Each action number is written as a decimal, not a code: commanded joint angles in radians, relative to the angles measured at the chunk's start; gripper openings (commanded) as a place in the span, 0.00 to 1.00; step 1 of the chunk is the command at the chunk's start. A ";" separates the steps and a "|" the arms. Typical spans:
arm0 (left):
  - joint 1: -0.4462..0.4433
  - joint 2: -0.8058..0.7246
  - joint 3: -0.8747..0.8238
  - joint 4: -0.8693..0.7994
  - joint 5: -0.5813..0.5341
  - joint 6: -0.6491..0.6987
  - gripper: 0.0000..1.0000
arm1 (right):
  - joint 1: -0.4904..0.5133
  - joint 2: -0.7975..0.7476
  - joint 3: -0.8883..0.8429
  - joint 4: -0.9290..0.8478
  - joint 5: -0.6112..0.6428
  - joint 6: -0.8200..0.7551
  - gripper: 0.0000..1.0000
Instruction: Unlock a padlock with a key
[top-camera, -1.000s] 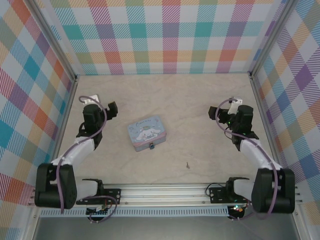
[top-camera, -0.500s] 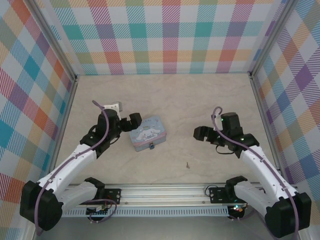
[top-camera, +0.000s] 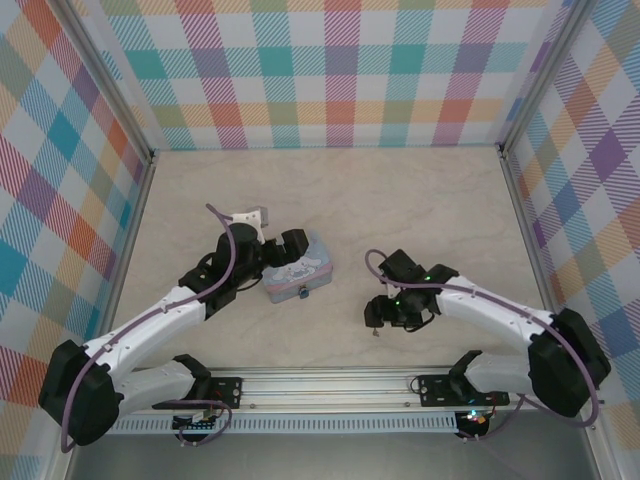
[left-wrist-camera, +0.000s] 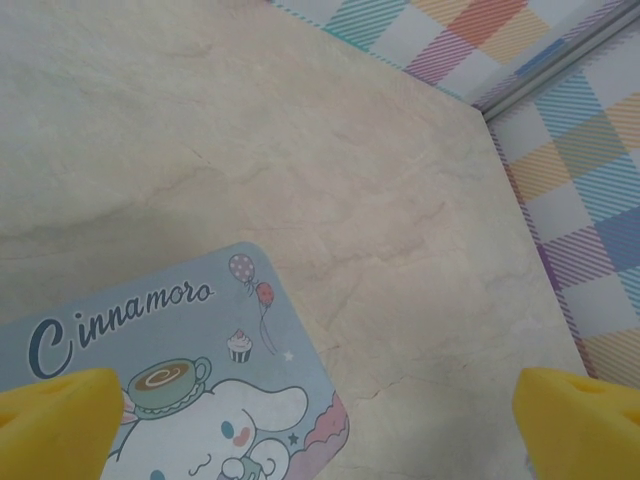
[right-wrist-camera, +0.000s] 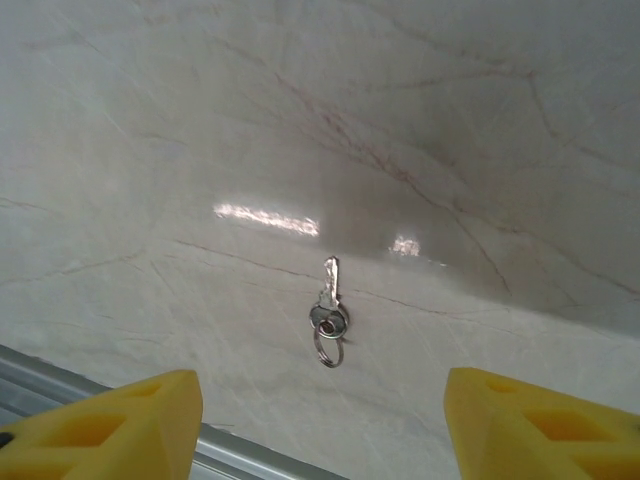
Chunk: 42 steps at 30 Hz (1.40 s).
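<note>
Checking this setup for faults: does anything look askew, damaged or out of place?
Nothing stands out. The cartoon-printed tin sits flat on the table, turned a little against the table's edges, with the blue padlock at its near side. The key, on its ring, lies flat on the table apart from the tin.

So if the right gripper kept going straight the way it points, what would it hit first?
Probably the key, lying flat on the table, centred ahead of the closing right gripper with nothing in between. Depth is hard to judge, so it may meet the table just beside the key.
</note>
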 joint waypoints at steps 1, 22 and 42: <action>-0.011 -0.021 -0.017 0.045 -0.036 -0.004 1.00 | 0.041 0.062 0.030 -0.018 0.024 0.018 0.63; -0.011 -0.089 -0.037 0.005 -0.081 0.011 1.00 | 0.100 0.238 0.067 0.038 0.027 0.008 0.29; -0.011 -0.101 -0.020 -0.035 -0.096 0.035 1.00 | 0.072 0.131 0.005 0.121 0.039 0.006 0.00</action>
